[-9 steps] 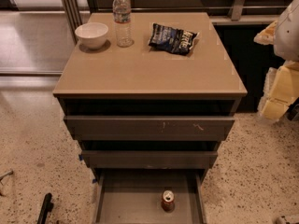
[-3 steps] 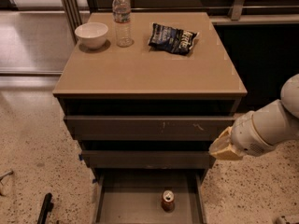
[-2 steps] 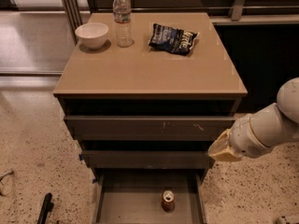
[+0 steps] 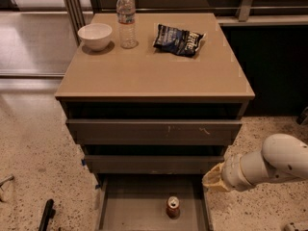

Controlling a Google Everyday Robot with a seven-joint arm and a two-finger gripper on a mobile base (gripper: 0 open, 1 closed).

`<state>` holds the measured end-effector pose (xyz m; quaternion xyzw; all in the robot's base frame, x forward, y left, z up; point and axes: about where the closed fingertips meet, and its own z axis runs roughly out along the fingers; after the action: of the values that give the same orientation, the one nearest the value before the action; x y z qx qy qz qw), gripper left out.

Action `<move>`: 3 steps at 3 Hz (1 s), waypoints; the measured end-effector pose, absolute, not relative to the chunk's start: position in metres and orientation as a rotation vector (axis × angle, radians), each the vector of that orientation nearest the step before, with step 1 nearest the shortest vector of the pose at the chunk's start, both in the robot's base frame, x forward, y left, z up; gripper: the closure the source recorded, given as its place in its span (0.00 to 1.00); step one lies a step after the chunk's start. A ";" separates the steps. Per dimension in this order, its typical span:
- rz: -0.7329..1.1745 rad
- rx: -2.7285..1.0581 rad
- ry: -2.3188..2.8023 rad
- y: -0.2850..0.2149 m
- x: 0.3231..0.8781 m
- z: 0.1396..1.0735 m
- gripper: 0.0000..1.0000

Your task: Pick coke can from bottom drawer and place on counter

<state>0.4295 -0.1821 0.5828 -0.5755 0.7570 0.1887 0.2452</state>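
The coke can (image 4: 173, 207) stands upright on the floor of the open bottom drawer (image 4: 130, 211), a small red-orange can with a silver top. My gripper (image 4: 213, 179) is at the end of the white arm (image 4: 274, 163) coming in from the right. It hangs just above the drawer's right wall, up and to the right of the can, and is not touching it. The tan counter (image 4: 149, 71) tops the cabinet above.
On the counter stand a white bowl (image 4: 95, 35), a clear water bottle (image 4: 126, 19) and a dark chip bag (image 4: 178, 39). The two upper grey drawers (image 4: 154, 131) jut out slightly above the bottom one. A dark object (image 4: 46, 214) lies on the speckled floor at the lower left.
My arm has swung in from the right edge and come down and left. The gripper is now lower, by the bottom drawer's right wall. The can has not moved.
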 end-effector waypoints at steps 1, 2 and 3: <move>0.616 -1.552 2.048 -0.176 0.429 0.505 1.00; 0.681 -1.581 2.044 -0.171 0.424 0.462 1.00; 0.692 -1.579 2.046 -0.169 0.422 0.458 1.00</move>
<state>0.4217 -0.1691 0.4578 -0.5741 0.7441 0.2517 0.2310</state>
